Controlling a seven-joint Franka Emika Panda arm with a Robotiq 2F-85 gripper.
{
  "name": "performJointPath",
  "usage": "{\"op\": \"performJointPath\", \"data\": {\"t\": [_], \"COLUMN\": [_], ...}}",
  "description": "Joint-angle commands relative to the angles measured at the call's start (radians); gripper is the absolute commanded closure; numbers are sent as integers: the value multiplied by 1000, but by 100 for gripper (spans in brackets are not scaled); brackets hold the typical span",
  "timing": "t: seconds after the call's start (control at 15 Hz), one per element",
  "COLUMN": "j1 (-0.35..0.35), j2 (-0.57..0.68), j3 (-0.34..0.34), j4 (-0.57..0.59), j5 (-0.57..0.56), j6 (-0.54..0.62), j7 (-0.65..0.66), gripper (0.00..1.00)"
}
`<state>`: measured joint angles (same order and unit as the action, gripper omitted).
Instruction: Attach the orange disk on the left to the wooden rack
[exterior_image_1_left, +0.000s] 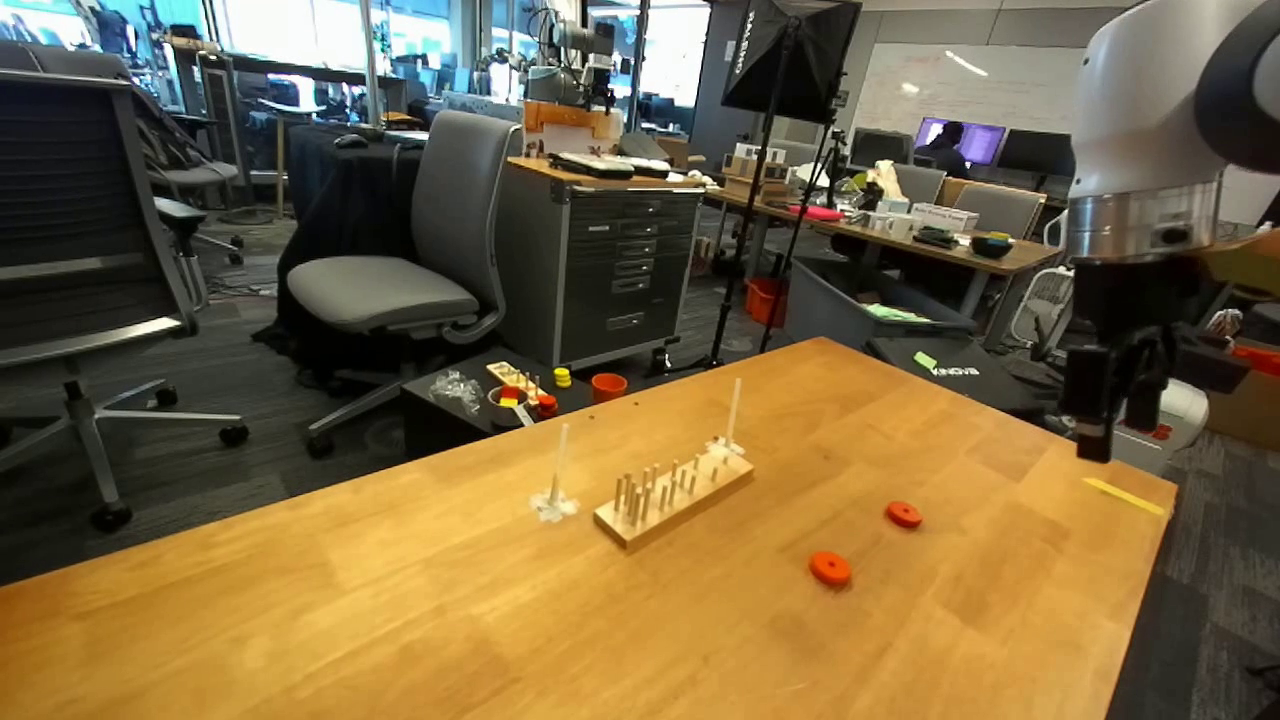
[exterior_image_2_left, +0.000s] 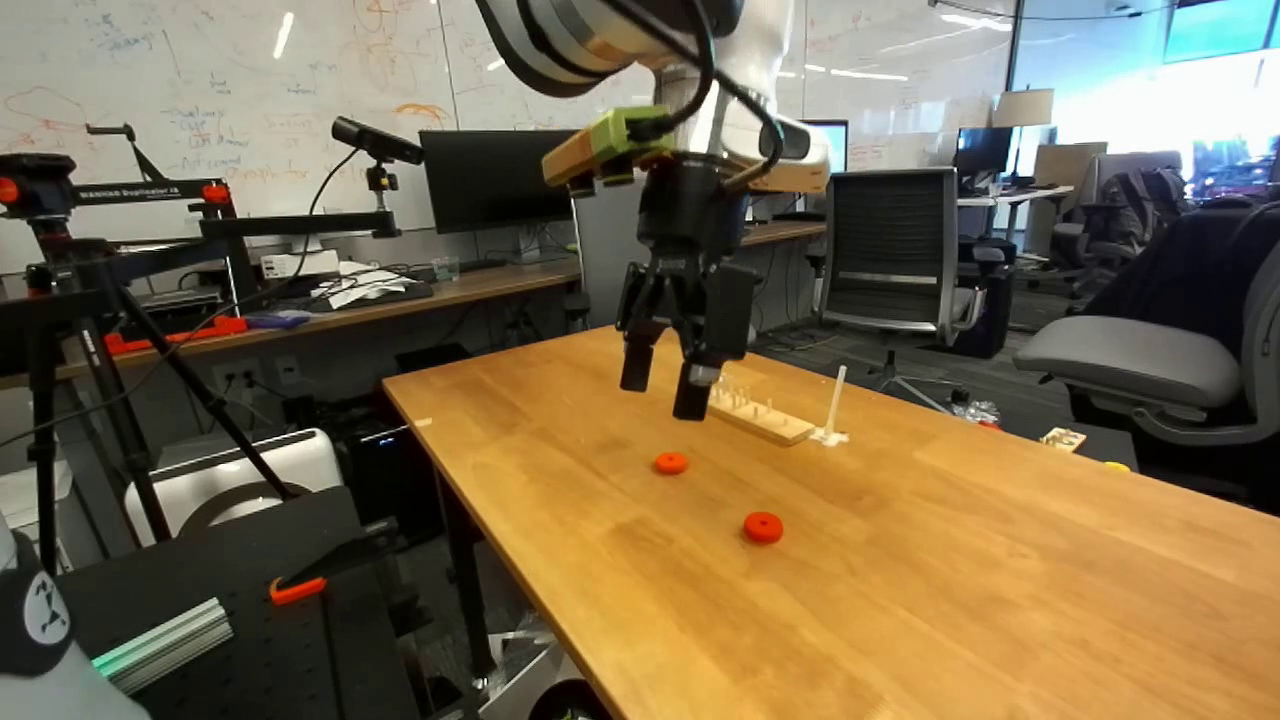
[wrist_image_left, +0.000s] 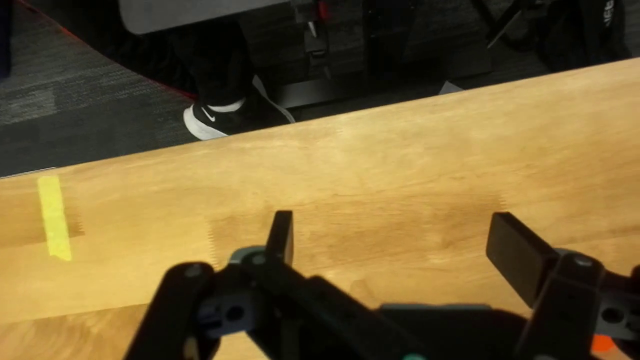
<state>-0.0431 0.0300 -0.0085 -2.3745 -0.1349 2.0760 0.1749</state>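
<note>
Orange disk (exterior_image_1_left: 830, 570) at left, on table (exterior_image_1_left: 450, 600), apart from wooden rack (exterior_image_1_left: 674, 498), pincer (exterior_image_2_left: 664, 386) spread.

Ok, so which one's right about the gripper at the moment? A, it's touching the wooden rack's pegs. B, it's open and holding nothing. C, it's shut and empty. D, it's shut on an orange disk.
B: in the wrist view the gripper stands wide open with bare tabletop showing through the gap, and an exterior view shows it raised well clear of the wooden rack.
</note>
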Motion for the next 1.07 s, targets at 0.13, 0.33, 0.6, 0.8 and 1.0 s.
{"op": "performJointPath", "data": {"t": [0.13,0.33,0.6,0.8,1.0], "j1": [96,157,224,253,266], "j2": [316,433,524,552,559], "j3": [54,53,22,9,13], "j4": [145,225,321,354,352], "j5": [110,101,73,69,84], "j6": [149,225,285,346,392], "j7": [120,184,245,263,257], "gripper": [0,0,0,0,0]}}
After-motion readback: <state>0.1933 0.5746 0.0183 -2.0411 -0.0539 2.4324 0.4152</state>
